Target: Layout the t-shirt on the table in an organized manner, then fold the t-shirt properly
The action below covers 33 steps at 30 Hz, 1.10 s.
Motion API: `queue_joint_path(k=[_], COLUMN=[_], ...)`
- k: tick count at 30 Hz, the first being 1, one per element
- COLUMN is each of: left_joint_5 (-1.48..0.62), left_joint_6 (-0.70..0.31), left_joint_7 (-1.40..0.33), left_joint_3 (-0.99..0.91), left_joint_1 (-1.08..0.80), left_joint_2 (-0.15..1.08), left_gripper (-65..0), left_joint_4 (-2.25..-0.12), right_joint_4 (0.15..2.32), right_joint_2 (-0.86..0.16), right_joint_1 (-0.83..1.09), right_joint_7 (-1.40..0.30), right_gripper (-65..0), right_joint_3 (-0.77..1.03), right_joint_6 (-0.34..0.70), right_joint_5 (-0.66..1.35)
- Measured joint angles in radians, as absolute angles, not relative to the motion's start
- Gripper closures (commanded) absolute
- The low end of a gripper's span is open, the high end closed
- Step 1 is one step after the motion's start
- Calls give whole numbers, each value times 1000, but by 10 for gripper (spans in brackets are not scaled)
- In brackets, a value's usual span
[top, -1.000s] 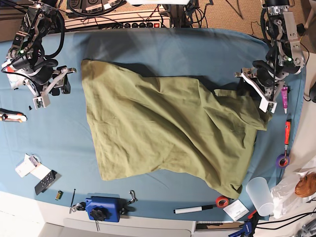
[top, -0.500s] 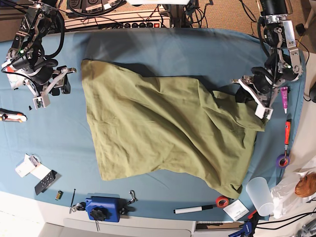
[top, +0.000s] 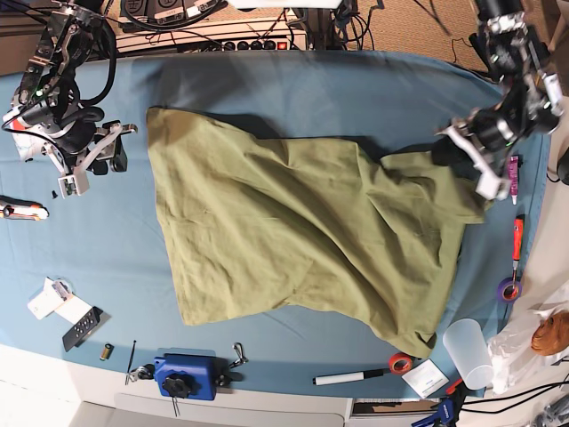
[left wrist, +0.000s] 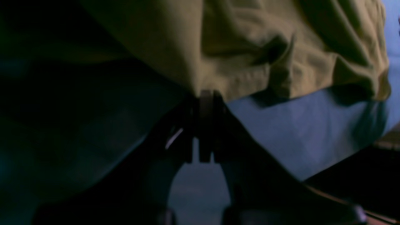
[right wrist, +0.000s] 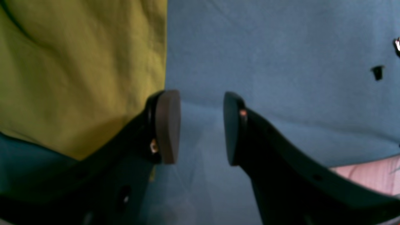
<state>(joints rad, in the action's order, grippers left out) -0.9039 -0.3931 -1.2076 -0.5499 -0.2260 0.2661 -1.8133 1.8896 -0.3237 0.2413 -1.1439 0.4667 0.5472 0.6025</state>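
The olive-green t-shirt [top: 293, 231] lies crumpled across the middle of the blue-teal table [top: 311, 89]. At the shirt's right edge my left gripper [top: 473, 171] is shut on a pinch of fabric. The left wrist view shows its closed tips [left wrist: 206, 97] biting the t-shirt [left wrist: 250, 47] hem, with the table [left wrist: 297, 131] below. My right gripper [top: 93, 165] hovers open left of the shirt, holding nothing. In the right wrist view its gap [right wrist: 201, 125] is over bare table [right wrist: 281, 62], and the t-shirt [right wrist: 78, 68] edge sits just beside one pad [right wrist: 167, 125].
Along the front edge lie a blue device [top: 185, 374], a white marker [top: 348, 377], a red tape roll [top: 400, 363] and a plastic cup [top: 468, 351]. An orange tool [top: 517, 236] and purple tape [top: 508, 289] lie at the right. A remote [top: 84, 327] lies front left.
My left gripper has closed on the shirt's right edge and shifted right and slightly back, drawing the fabric with it. The right arm has stayed put.
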Motion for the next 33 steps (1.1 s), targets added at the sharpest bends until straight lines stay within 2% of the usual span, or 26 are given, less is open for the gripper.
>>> queue_joint_path(k=[2,5,12,17,21,26,33], left_joint_5=[-948,-1042,-1195,-1198,-1198,-1206,-1206], left_joint_6=[-401,-471,-518,-518,-521,-521,-521], left_joint_7=[-1224,-1228,-1299,-1317,-1316,-1316,-1316], left_joint_3=[-614,-675,-664,-664,-664,-664,-664], left_joint_1=[-268,-325,-444,-530,-561,-561,-561], left_joint_2=[266,267,266,266,266,266,266], left_gripper=[0,0,0,0,0,0,0], left_joint_4=[-1858,-1897,-1898,-1898,-1898,-1898,-1898], right_joint_4=[1890,1890,1890,1889,1888,1888,1849], right_joint_2=[-324,-324,-303,-218,-189,-188,-146], right_joint_1=[241,241,241,241,241,271,318], right_joint_7=[-1144,-1143,-1149,-1166,-1244,-1286,-1224], right_gripper=[-234,-234,-234,-234,-234,-234,-234], right_joint_3=[466,466,485,671,780,749,691], right_joint_6=[547,547,537,524,581,596,592], right_joint_5=[630,643,678,736,835,883,837])
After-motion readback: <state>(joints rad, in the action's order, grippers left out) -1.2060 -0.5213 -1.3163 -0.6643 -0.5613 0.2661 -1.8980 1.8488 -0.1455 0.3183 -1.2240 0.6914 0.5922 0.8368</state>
